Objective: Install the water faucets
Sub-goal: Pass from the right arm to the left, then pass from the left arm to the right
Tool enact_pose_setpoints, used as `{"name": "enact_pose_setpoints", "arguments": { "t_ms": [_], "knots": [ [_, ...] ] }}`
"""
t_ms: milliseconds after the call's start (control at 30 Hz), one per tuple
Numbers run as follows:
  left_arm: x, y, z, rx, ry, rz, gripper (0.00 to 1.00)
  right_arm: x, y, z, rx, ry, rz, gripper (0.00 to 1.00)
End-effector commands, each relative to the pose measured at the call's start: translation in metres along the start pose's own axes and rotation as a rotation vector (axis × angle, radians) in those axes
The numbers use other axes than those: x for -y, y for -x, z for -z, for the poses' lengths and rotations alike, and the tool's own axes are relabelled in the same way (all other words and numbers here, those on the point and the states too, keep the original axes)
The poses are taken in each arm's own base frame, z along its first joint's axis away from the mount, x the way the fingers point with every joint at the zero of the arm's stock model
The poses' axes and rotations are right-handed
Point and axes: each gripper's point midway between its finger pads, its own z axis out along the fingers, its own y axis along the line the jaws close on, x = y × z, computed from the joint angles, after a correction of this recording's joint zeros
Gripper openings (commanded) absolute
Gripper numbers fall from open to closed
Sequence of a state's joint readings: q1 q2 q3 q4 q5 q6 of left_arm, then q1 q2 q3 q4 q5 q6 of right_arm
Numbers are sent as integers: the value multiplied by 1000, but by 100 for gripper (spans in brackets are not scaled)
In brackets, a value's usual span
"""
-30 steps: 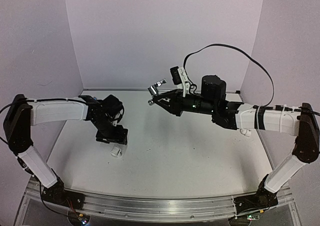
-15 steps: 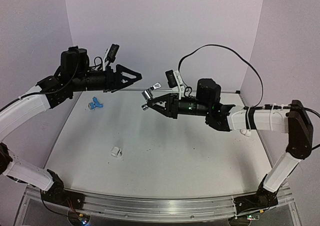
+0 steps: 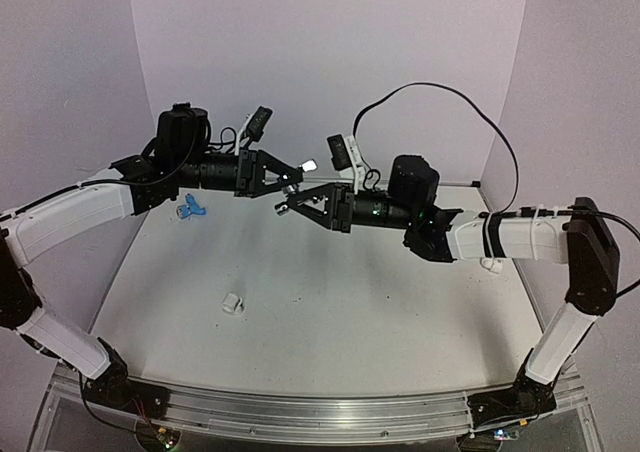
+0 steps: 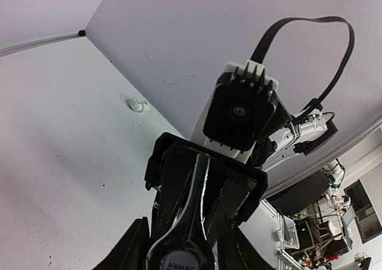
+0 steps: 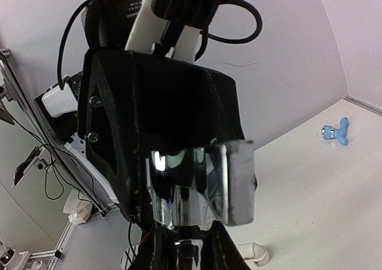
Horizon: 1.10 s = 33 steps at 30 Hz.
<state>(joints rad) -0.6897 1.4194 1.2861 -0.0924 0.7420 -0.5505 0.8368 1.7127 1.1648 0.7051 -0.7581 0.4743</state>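
Walls (image 3: 330,62) of pale purple stand around a big white table (image 3: 350,312). Two long white and black arms reach up over it and meet in the air, near the middle and toward the back. The left arm (image 3: 75,217) comes in from the left side. The right arm (image 3: 520,237) comes in from the right, with a black cable looping above it.

The left gripper (image 3: 290,179) and the right gripper (image 3: 284,205) point at each other, tip to tip. The right gripper is closed tight on the silver faucet (image 3: 308,165) and holds it up off the table. In the right wrist view the shiny faucet sits just past that gripper's fingers, with the black body of the left gripper right behind it. The left gripper's fingers (image 4: 134,249) are close on each side of a round part there. It is hard to tell if they squeeze it or only sit beside it.

The blue faucet (image 3: 190,209) lies on the table at the back left, under the left arm, and nothing touches it.

One small white pipe piece (image 3: 233,303) lies on the table nearer the front left. Another white pipe piece (image 3: 490,265) lies at the right, just under the right arm.
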Motion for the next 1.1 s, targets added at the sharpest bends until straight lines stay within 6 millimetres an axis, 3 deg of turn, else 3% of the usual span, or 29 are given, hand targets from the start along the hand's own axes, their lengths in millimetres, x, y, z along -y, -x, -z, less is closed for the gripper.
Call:
{"name": "enact_pose_setpoints", "arguments": {
  "t_ms": [0,100,167,333,367,500,600,667,933,1000,1067],
  "knots": [
    [26,10,1,2,-94,-69,29,-20,31,-4,79,63,30,0],
    [24,7,0,-21,-87,-71,6,-21,31,-5,69,76,4,4],
    [26,5,1,-39,-88,-92,0,-23,31,-5,38,89,-24,16],
    [19,-6,2,-129,-34,-141,0,-11,11,8,-139,96,-191,91],
    [17,-8,1,-144,-28,-145,0,-7,8,12,-166,101,-228,97],
    [18,-12,1,-175,-42,-148,0,-4,-3,19,-253,189,-295,98],
    [14,-15,-1,-195,-31,-133,0,-18,-6,24,-292,261,-215,91],
    [12,-15,-2,-201,-26,-120,0,-25,-8,26,-322,290,-176,82],
    [4,-11,-6,-208,11,-90,0,-28,-25,4,-386,289,-142,76],
    [4,-12,-7,-215,7,-86,0,-26,-30,0,-392,279,-130,68],
    [2,-14,-8,-224,9,-78,0,-24,-33,-3,-397,261,-108,54]
  ]
}}
